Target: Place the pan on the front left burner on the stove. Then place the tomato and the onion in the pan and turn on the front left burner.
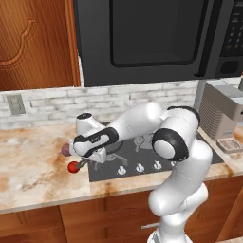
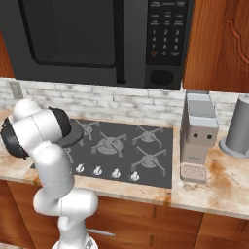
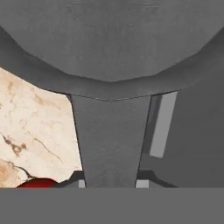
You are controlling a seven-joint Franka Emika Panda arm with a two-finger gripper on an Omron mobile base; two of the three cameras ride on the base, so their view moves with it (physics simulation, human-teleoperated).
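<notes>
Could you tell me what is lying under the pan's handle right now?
In the hand view, the pan's handle crosses the dark stove and the marble counter, with the tomato beside its end. Whatever is directly beneath the handle is covered.
</notes>
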